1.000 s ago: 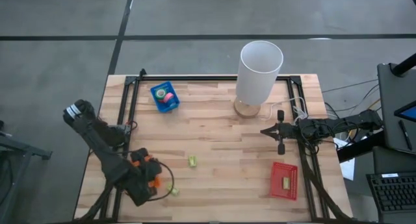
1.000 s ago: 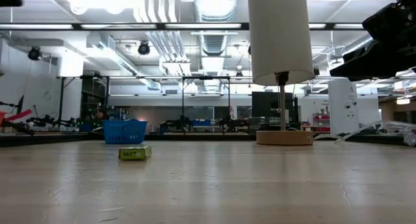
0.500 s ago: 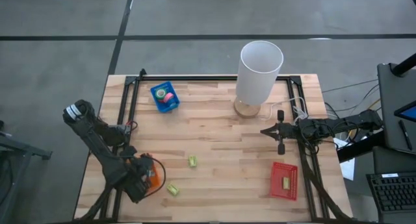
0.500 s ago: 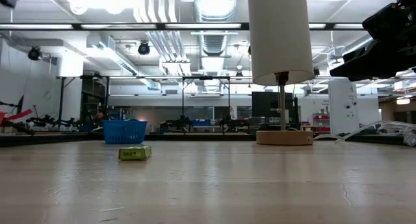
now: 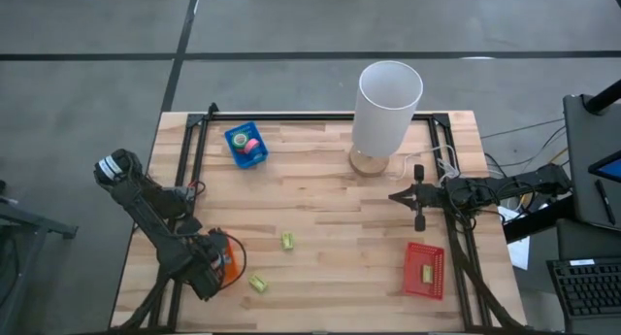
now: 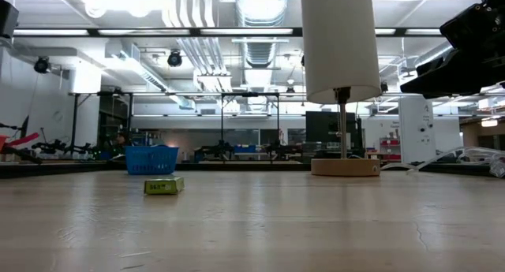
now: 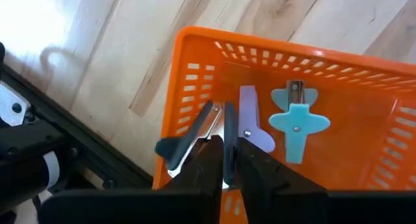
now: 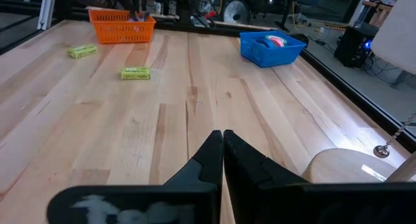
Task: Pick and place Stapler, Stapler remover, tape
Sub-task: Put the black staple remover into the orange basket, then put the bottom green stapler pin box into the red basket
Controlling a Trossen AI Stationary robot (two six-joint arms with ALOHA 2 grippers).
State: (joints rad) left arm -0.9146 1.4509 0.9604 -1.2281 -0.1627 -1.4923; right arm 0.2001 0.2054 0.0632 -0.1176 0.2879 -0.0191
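Now the left gripper hangs over the orange basket, fingers nearly together around a staple remover — better let go cleanly inside. Far from it, right gripper shut, idle; tape in the blue basket.

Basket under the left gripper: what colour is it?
Orange basket, a perforated plastic one; clearest in the left wrist view.
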